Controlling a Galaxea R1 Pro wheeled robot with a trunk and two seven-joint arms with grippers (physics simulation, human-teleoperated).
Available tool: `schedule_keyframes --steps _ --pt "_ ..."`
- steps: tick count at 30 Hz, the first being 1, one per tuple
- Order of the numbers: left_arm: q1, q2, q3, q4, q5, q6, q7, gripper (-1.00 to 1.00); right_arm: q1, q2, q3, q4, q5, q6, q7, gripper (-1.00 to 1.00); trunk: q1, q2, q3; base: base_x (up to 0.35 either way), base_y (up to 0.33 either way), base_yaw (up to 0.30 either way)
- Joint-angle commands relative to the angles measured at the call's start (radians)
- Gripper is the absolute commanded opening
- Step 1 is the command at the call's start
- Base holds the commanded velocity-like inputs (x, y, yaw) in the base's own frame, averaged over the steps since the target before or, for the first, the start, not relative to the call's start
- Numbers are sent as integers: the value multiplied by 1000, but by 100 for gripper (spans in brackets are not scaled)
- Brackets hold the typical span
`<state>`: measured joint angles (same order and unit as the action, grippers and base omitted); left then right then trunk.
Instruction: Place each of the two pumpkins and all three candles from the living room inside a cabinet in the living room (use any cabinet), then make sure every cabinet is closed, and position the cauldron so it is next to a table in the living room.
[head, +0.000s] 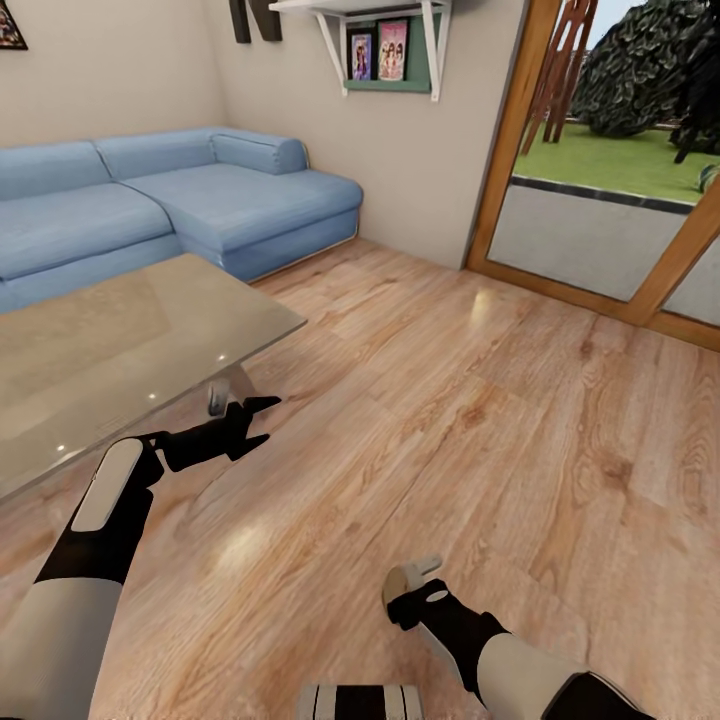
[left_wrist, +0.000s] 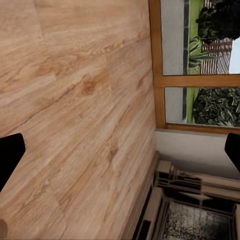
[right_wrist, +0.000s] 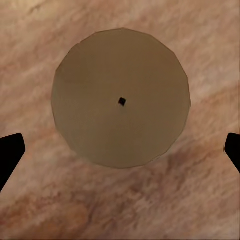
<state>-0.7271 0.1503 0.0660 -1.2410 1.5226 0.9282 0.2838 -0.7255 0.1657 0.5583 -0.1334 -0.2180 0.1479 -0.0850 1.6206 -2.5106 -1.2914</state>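
Nearest the robot, in the head view, the right gripper (head: 408, 590) is pointed down at the wooden floor (head: 480, 420), and a pale candle (head: 402, 578) is seen at its tip. In the right wrist view the candle (right_wrist: 121, 100) is seen end-on as a round beige disc with a small dark wick at its centre, standing on the floor. The 2 dark fingertips (right_wrist: 10, 155) are seen at opposite edges of that view, wide apart, with the candle between them and touched by neither; the disc lies slightly off the line joining the tips.

Further out, the left gripper (head: 262, 420) is held above the floor just beside the near corner of the glass-topped table (head: 120, 350). Its jaws are spread and nothing is held between them. In the left wrist view its fingertips (left_wrist: 11, 155) are seen far apart at the frame edges, with floor boards and a wood-framed glass door (left_wrist: 200, 80) beyond.

Behind the table a blue corner sofa (head: 170, 200) is set against the wall. A wall shelf (head: 385, 40) with 2 pictures is mounted further back, and the glass door (head: 610, 200) opens onto a lawn.
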Motion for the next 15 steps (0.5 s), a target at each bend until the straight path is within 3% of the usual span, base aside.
schedule_keyframes --steps 1,15 --pt "0 0 0 0 1 0 0 100 0 0 0 0 0 0 0 100 0 0 -4 0 0 0" --pt "11 -6 -11 2 3 -3 -3 100 -11 1 -1 3 1 -12 -5 100 6 -3 -50 0 0 0"
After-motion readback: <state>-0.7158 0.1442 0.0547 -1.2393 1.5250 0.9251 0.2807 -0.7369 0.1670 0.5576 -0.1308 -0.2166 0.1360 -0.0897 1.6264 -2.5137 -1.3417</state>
